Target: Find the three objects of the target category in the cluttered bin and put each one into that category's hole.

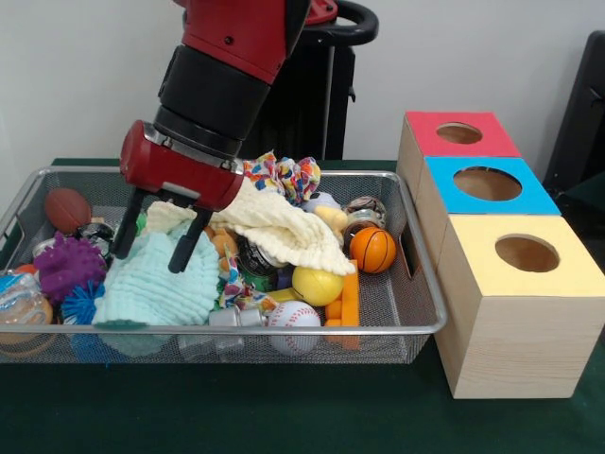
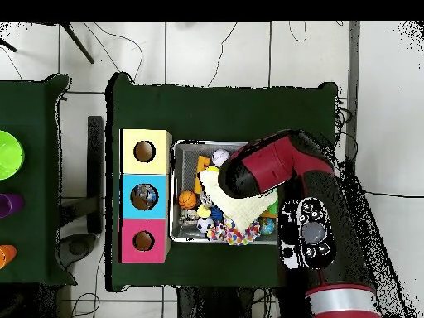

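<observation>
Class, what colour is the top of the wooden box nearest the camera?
Yellow top; clearest in the front view.

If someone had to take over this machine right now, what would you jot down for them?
Gripper: open, empty, fingers down over the mint cloth at the left of the mesh bin.
Bin: still crowded; basketball, yellow ball, baseball, football, cream cloth draped over the middle.
Boxes: red, blue and yellow stand beside the bin. Overhead, something shows in the blue hole; the other two look dark.
Left: the pictures don't show the target category; sorting remains.
</observation>
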`<state>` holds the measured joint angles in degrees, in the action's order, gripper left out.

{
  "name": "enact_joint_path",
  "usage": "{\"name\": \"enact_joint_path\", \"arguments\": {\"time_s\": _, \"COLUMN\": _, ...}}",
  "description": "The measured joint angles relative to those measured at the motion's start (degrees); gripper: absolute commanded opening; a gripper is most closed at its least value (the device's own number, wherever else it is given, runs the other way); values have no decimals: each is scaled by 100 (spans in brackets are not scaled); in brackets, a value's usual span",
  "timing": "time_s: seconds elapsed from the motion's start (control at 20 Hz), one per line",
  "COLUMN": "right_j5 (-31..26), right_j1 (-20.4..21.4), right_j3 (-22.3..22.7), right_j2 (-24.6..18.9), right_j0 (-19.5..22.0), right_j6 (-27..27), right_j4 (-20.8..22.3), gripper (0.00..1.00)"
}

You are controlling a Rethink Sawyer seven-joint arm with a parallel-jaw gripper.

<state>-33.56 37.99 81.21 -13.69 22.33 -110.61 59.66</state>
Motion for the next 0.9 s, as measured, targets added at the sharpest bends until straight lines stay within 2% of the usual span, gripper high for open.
{"name": "enact_joint_path", "arguments": {"time_s": 0.6, "right_j5": 1, "right_j1": -117, "right_j3": -100, "right_j2": 552, "right_j0": -293, "right_j6": 0, "right_j4": 327, "gripper": 100}}
{"name": "enact_joint_path", "arguments": {"time_s": 0.9, "right_j5": 4, "right_j1": -267, "right_j3": -238, "right_j2": 851, "right_j0": -458, "right_j6": -1, "right_j4": 642, "gripper": 100}}
